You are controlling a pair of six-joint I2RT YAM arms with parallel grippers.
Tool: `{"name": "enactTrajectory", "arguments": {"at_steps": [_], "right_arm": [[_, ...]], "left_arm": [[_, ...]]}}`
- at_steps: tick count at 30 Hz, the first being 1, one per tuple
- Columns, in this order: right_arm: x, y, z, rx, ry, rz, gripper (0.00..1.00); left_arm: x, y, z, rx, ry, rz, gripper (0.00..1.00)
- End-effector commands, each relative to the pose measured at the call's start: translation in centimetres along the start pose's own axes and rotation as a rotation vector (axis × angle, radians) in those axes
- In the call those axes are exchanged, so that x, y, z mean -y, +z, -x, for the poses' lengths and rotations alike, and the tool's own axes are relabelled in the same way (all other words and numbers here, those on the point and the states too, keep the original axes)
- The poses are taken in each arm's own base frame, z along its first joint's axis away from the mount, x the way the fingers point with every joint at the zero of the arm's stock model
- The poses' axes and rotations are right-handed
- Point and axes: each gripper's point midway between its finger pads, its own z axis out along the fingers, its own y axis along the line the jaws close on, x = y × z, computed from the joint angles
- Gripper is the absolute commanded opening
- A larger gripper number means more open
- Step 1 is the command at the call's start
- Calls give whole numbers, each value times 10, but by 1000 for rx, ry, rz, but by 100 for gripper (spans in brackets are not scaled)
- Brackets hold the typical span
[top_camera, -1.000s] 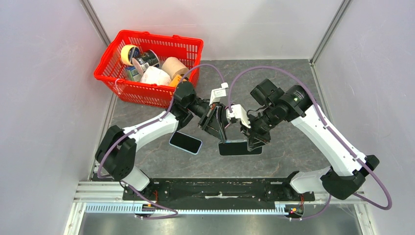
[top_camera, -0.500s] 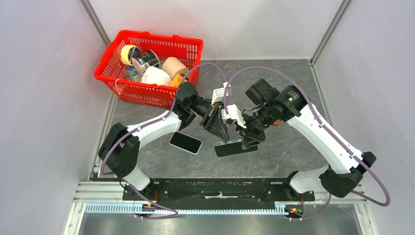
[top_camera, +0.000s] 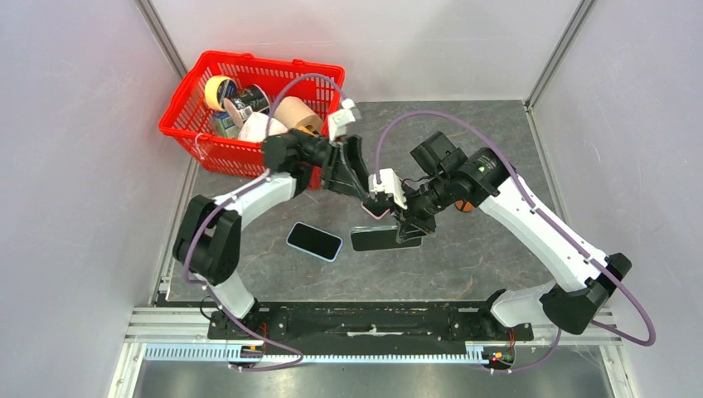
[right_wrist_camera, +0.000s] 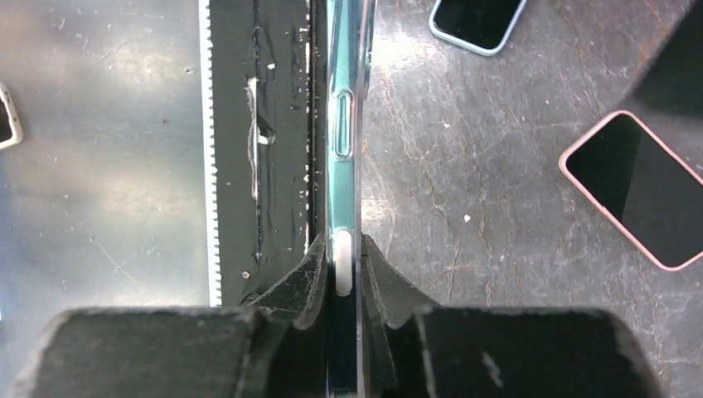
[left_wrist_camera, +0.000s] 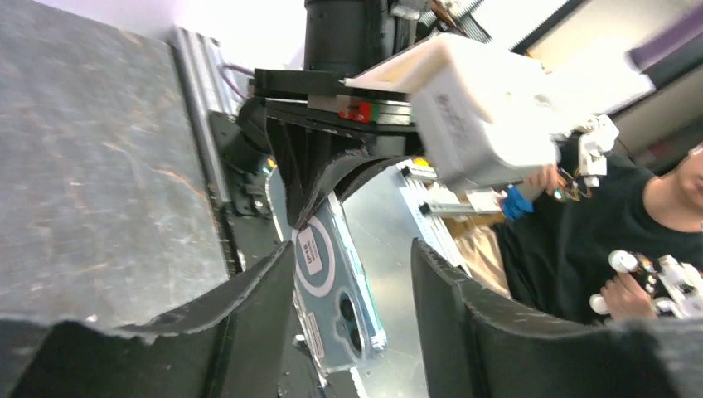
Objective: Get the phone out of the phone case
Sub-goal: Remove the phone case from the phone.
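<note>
The phone (top_camera: 385, 239) sits in a clear phone case (left_wrist_camera: 336, 290) with a white ring and a sticker on its teal back. My right gripper (top_camera: 406, 224) is shut on it and holds it above the table, screen up. In the right wrist view the cased phone (right_wrist_camera: 342, 124) appears edge-on, pinched between the jaws of the right gripper (right_wrist_camera: 341, 249). My left gripper (top_camera: 355, 172) hangs higher, just above the phone, beside the right gripper. In its own view the left gripper (left_wrist_camera: 352, 249) is open with the phone still showing between its fingers (left_wrist_camera: 249, 323).
A red basket (top_camera: 199, 108) with tape rolls and other items stands at the back left. A blue-cased phone (top_camera: 314, 241) lies on the table left of the held one. A pink-cased phone (right_wrist_camera: 642, 189) lies under the two grippers (top_camera: 377, 210).
My left gripper has opened, let go of the cased phone and drawn back up toward the basket. The right gripper has carried the phone a little to the left.
</note>
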Motion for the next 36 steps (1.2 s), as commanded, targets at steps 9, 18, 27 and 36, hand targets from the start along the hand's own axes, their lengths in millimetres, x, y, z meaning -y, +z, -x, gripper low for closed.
{"name": "enactTrajectory", "arguments": {"at_steps": [9,18,27,36], "right_arm": [[52,-33,46,236,132,-172,0],[70,-51,75,340,184,-240,0],[65,-68,109,473,202,-154,0],[62,-61,112,490,229,-56,0]], "left_arm": [[37,-88,69,369,55,252,72],[15,-110,68,483,79,612,78],[15,-105,52,645,55,526,81],[33,-85,48,633,152,420,79]]}}
